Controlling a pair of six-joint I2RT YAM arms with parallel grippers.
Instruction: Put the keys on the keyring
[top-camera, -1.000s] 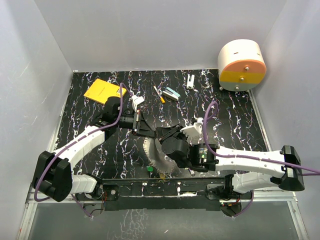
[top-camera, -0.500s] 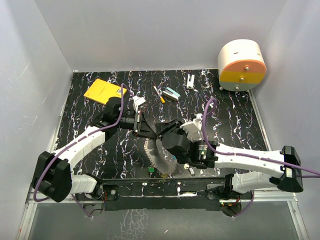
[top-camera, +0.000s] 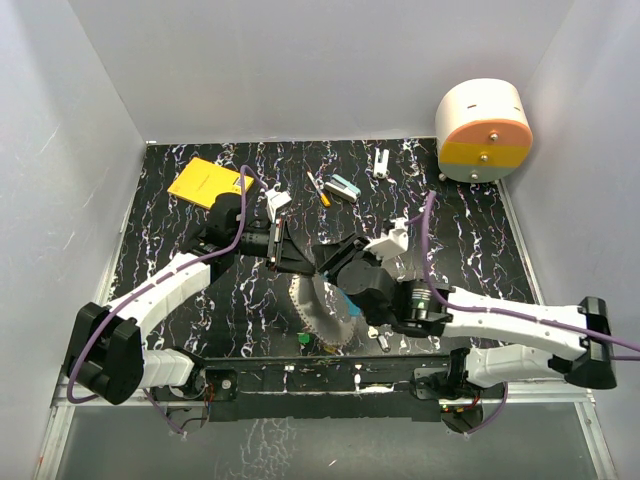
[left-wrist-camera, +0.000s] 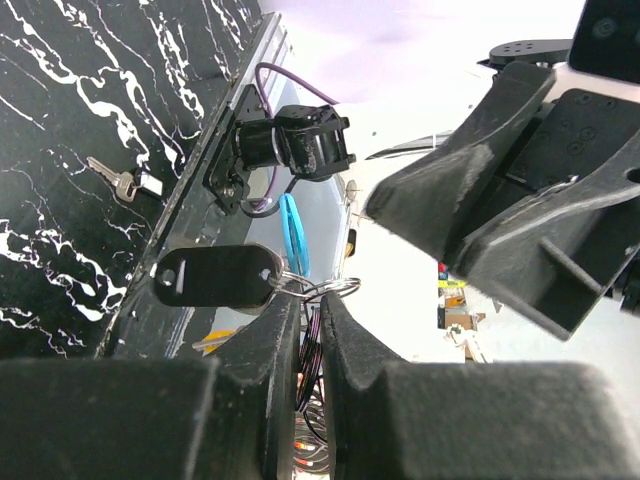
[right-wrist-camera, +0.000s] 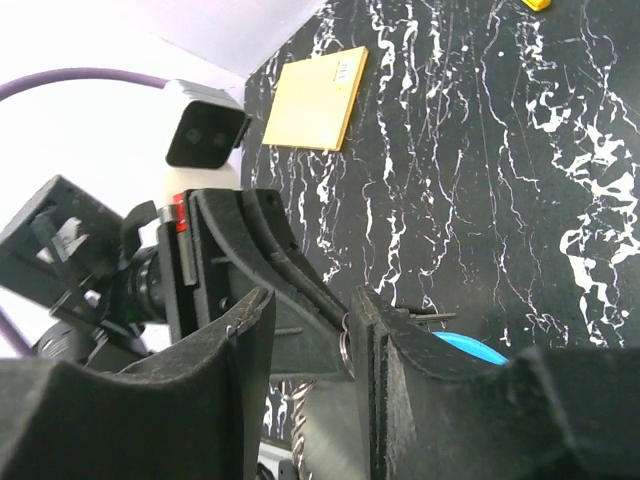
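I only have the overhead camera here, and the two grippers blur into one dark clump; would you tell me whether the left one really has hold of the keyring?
Observer: Yes. In the left wrist view the left gripper is shut on the thin wire of the keyring.
Operator: Thank you. And how do the jaws of the right one stand?
Observer: In the right wrist view the right gripper has its jaws apart, holding nothing, with the left gripper's tip and the wire in the gap between them.
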